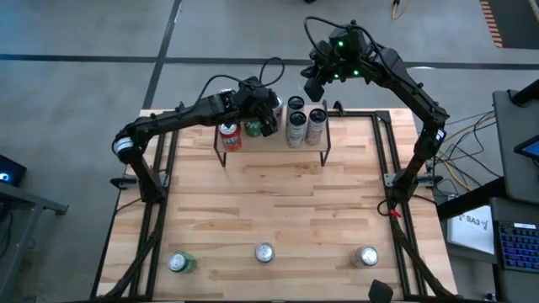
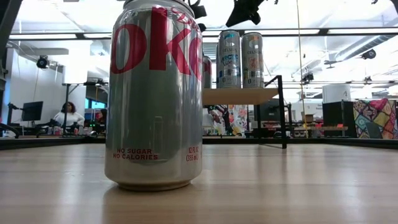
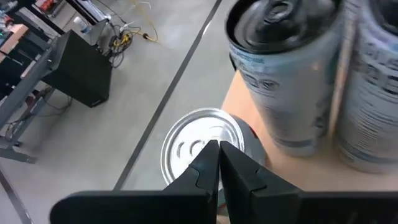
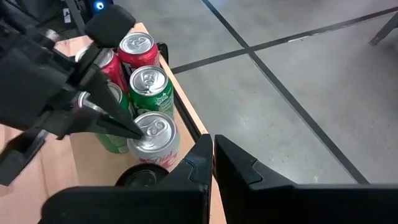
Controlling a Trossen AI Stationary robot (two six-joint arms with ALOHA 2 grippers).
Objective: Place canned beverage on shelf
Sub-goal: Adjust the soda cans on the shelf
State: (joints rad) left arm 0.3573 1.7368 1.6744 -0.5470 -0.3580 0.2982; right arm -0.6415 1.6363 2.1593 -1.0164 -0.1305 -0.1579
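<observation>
Grey concrete floor [image 1: 101,34] is stretching around the table, crossed by dark lines [image 1: 76,57]. Cables [image 1: 472,143] are trailing on the right beside a laptop [image 1: 515,244]. Across the room, a person [image 2: 67,115] is sitting at a desk near a monitor [image 2: 32,111], and ceiling lights [image 2: 360,30] are glowing overhead.

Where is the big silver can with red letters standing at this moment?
The silver can with red letters stands upright on the wooden tabletop, at its near edge in the middle, between two other cans; in the low view it fills the left foreground.
</observation>
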